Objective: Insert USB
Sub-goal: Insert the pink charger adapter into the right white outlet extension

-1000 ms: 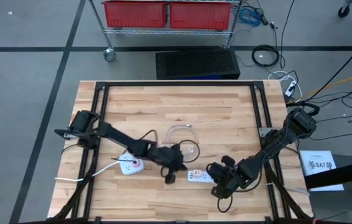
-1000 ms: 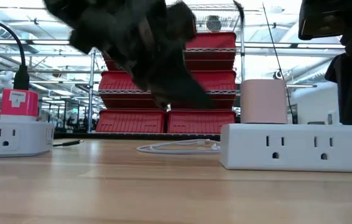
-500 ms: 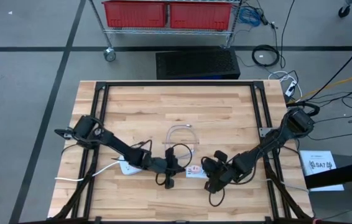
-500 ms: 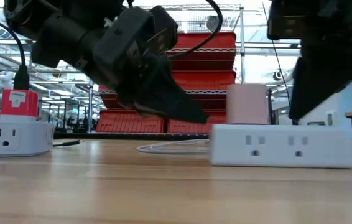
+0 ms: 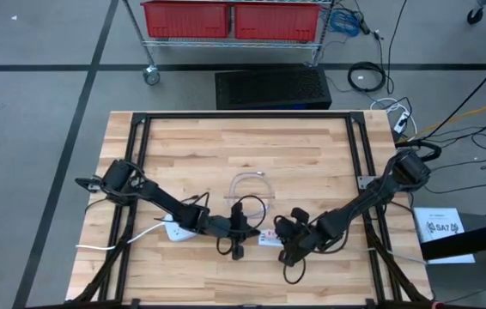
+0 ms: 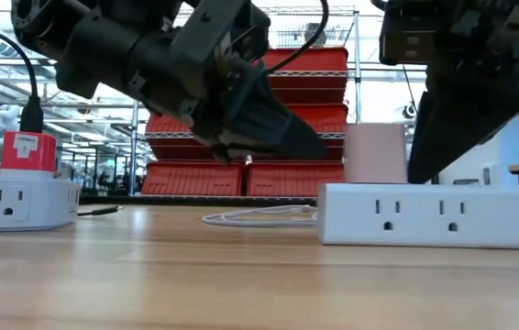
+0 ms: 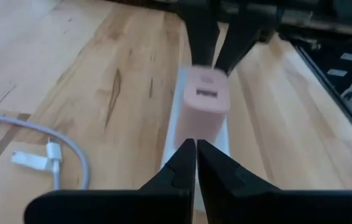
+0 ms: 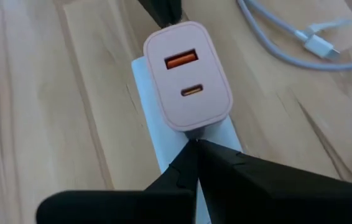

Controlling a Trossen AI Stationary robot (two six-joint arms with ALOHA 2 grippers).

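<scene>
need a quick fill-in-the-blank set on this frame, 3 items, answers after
1. The pink charger is plugged into a white ___.
2. The charger's face shows ___ ports.
3. The white USB cable lies loose on the ___ table.

Answers: power strip; two; wooden

Left dark six-joint arm [image 5: 161, 202] stretched from the left table edge toward the middle, wrist low. Left two-finger gripper [image 5: 239, 230] near the table's centre front, dark fingers [image 7: 191, 163] pressed together, tips pointing toward the right arm. Right dark six-joint arm [image 5: 372, 199] reaching in from the right edge, folded low. Right two-finger gripper [image 5: 282, 238] just opposite, fingers [image 8: 199, 157] closed to a point.
</scene>
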